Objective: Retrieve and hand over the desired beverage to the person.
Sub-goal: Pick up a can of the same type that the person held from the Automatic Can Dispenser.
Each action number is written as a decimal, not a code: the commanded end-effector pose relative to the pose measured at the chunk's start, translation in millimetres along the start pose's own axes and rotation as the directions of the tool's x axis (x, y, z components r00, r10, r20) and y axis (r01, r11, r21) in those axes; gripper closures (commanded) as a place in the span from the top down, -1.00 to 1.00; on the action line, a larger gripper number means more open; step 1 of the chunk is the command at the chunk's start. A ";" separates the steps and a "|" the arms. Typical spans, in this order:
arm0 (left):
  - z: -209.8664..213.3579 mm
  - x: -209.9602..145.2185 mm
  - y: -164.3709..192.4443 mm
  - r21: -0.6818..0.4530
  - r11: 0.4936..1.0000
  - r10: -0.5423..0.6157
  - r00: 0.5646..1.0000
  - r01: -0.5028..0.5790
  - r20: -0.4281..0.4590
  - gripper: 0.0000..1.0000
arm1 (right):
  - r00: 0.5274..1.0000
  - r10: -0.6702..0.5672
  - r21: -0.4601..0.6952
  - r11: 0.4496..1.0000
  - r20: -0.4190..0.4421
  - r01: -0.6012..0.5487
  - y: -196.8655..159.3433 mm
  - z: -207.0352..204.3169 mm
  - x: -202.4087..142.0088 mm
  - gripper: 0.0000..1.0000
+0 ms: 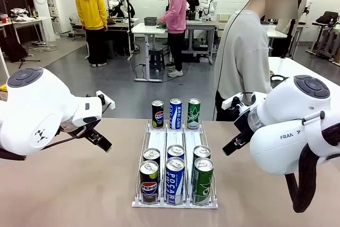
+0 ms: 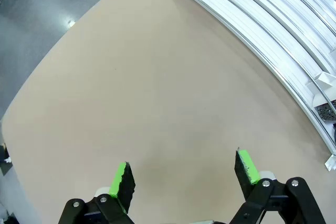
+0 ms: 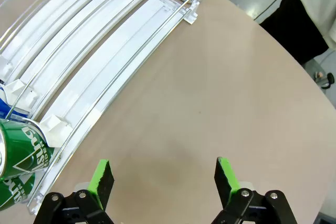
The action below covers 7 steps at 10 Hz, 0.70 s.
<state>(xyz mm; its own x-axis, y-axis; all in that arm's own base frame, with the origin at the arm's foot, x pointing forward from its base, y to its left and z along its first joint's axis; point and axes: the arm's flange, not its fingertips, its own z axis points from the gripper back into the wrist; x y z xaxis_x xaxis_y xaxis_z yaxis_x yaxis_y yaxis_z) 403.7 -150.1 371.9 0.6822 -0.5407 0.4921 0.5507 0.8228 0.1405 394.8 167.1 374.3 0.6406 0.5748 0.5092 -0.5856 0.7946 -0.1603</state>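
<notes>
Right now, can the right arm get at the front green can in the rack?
Probably yes. The right gripper hangs open over table beside the rack, and the front green can stands in the lane nearest it, nothing between. The blue can next to it may crowd a finger.

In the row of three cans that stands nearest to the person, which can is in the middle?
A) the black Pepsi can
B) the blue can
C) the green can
B: in the front view the blue can stands between the black Pepsi can and the green can.
</notes>
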 end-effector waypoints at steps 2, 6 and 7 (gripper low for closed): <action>20.5 -0.5 -7.8 -0.028 1.000 -0.009 1.000 0.008 -0.016 1.00 | 1.000 0.000 0.000 1.000 0.000 0.000 0.0 0.0 0.0 1.00; 164.9 87.4 11.1 0.104 0.993 -0.051 0.999 0.050 0.006 1.00 | 1.000 0.021 -0.016 1.000 -0.017 -0.022 11.1 166.1 68.4 1.00; 197.9 104.9 9.3 0.124 0.990 -0.062 0.998 0.060 0.008 1.00 | 0.999 0.041 -0.063 0.997 -0.024 -0.043 20.7 209.1 87.2 1.00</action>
<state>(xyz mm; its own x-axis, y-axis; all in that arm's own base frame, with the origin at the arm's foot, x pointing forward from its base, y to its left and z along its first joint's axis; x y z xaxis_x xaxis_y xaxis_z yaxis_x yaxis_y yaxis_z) 376.5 -152.5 571.7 0.6284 -0.5767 0.5220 0.5226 0.8101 0.2659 340.0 177.9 551.6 0.6077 0.6031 0.5167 -0.5933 0.7772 -0.2095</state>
